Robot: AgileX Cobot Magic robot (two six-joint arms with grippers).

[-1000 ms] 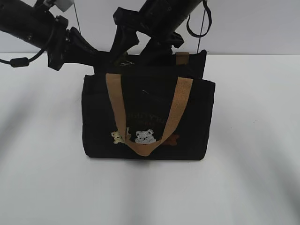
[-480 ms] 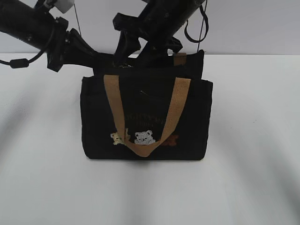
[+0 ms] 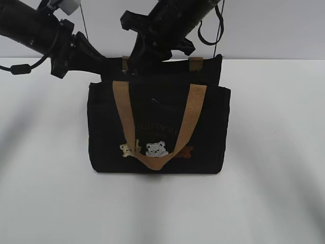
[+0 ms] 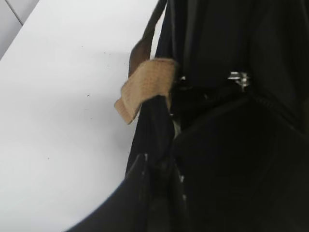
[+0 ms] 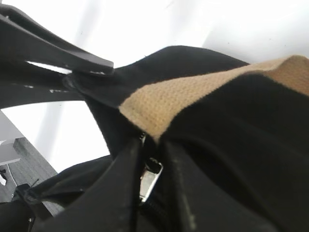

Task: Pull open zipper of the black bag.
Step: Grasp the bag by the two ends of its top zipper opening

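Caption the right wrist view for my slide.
Right gripper closed on the zipper pull beside the black bag's tan handle.

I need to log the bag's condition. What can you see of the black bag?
The black bag is a small, dark fabric tote standing upright on the white table. A tan webbing handle droops over its front, above faint lettering and small bear patches. Both tools work at its top edge, where a silvery zipper pull shows.
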